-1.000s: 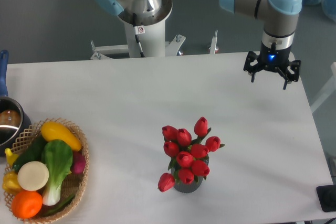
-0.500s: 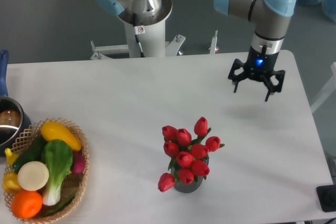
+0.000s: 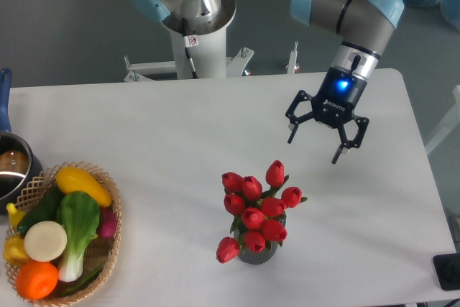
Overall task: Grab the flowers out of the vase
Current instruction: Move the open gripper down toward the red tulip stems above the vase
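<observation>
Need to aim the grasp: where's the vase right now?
The vase stands near the table's front edge, centre-right, under the flowers, below-left of the hand.

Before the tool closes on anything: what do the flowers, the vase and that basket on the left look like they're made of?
Flowers: probably artificial, plastic or fabric; the red buds are uniform and smooth.
Vase: dark, matte, maybe plastic or ceramic; mostly hidden by the buds, so uncertain.
Basket: woven wicker or rattan, tan, with an open lattice rim.
Tool: open, black, likely metal or hard plastic.
</observation>
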`<act>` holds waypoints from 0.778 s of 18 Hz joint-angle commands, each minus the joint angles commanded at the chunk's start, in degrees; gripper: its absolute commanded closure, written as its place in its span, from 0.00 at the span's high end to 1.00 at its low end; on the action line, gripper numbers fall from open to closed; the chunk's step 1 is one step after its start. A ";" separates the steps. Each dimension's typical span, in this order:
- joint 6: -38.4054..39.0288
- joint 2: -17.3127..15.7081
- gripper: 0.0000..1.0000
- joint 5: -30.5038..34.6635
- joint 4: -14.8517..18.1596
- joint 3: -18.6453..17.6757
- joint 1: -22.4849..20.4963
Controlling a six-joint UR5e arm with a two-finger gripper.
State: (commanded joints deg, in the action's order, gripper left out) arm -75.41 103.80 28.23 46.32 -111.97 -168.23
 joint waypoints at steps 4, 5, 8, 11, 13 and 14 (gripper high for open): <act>-0.27 3.41 1.00 -6.42 -0.18 3.59 3.60; -0.27 4.21 1.00 -7.30 -0.18 4.30 4.13; -0.27 5.09 1.00 -8.80 -0.09 5.53 4.40; -0.27 6.76 1.00 -8.80 -0.09 7.90 5.01; 0.00 8.08 1.00 -8.80 -0.09 10.27 6.59; 0.09 8.78 1.00 -8.98 -0.09 10.89 7.12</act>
State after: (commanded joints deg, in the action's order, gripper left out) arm -75.32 112.58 19.25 46.23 -101.08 -161.11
